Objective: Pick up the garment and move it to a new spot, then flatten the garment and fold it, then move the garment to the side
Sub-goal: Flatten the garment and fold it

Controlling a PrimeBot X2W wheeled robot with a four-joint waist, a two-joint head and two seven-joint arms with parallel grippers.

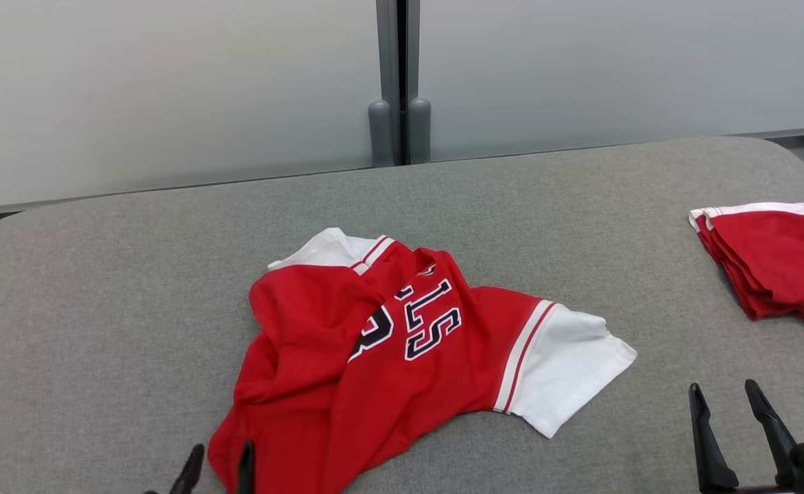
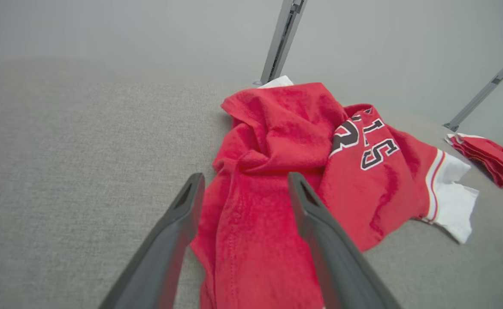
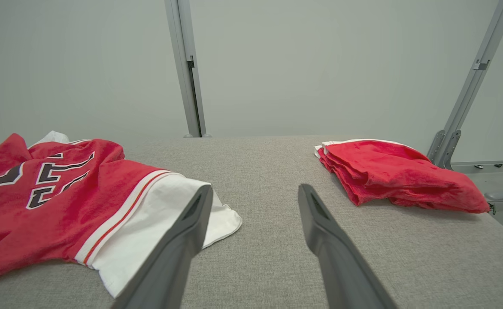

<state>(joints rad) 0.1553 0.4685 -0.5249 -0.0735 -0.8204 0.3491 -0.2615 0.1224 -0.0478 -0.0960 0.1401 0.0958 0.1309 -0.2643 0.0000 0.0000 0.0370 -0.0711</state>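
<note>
- You have the jersey lying crumpled around the middle of the table, a little toward the table's near edge. It is red and bunched in loose folds, not flat.
- Its dark, white-edged lettering faces up near the table's centre. A fold hides part of it, so you can't read it whole.
- One white sleeve, with striped trim at its seam, lies spread out toward the table's right side. A second white patch shows at the side of the jersey nearest the table's far edge.
- Your left gripper is at the table's near edge, left of centre, with its fingers spread wide. In the left wrist view the jersey's near hem lies between and beneath the two fingers, and the jaws grip none of it. You can't tell whether the tips touch the cloth.
- Your right gripper is over the table's near right part, jaws wide and empty. It sits above bare table, apart from the sleeve.
- A stack of folded red cloth with white trim sits at the table's right edge, well apart from the jersey.
- Beyond the table's far edge stands a frosted wall with a grey post in its middle.
</note>
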